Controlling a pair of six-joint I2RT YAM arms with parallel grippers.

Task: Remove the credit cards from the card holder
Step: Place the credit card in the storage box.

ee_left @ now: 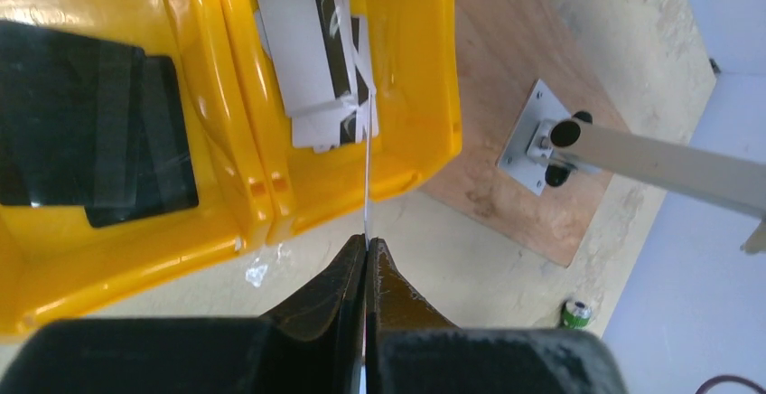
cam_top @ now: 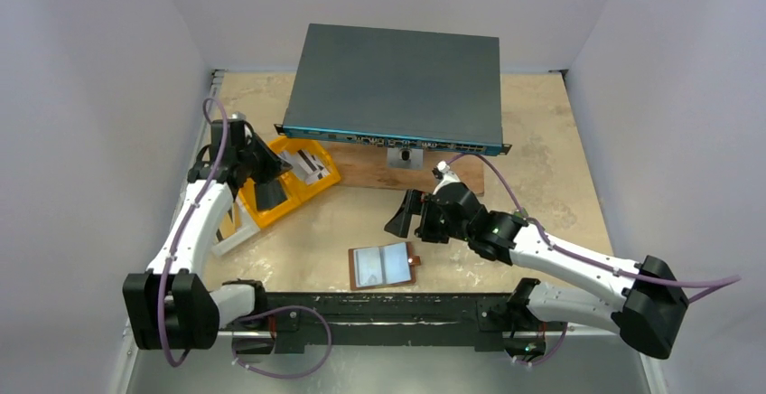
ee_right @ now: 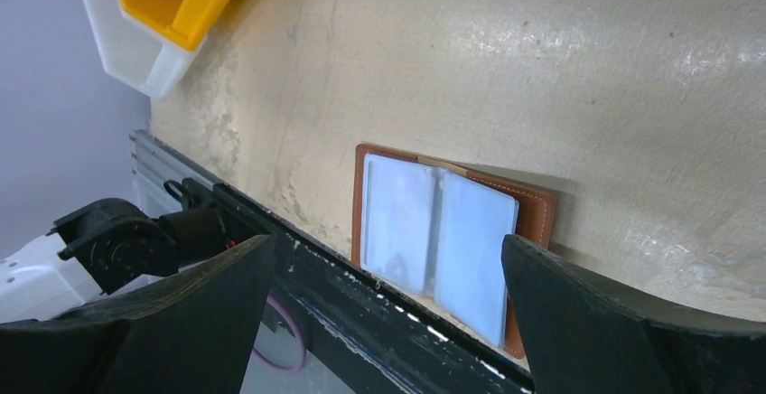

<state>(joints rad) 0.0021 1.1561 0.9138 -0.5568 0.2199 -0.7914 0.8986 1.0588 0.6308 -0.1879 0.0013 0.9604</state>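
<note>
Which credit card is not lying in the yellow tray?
The white card held edge-on in the left gripper above the yellow tray; the other cards lie flat inside it.

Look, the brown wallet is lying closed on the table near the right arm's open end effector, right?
No. The wallet lies open, clear pockets showing, as the right wrist view shows. It is on the table near the open right end effector.

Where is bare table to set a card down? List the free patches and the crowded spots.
Free: the tabletop between yellow tray and card holder; also right of the network switch, beyond the right gripper. Crowded: the tray, holding stacked credit cards, left gripper at its rim.
</note>
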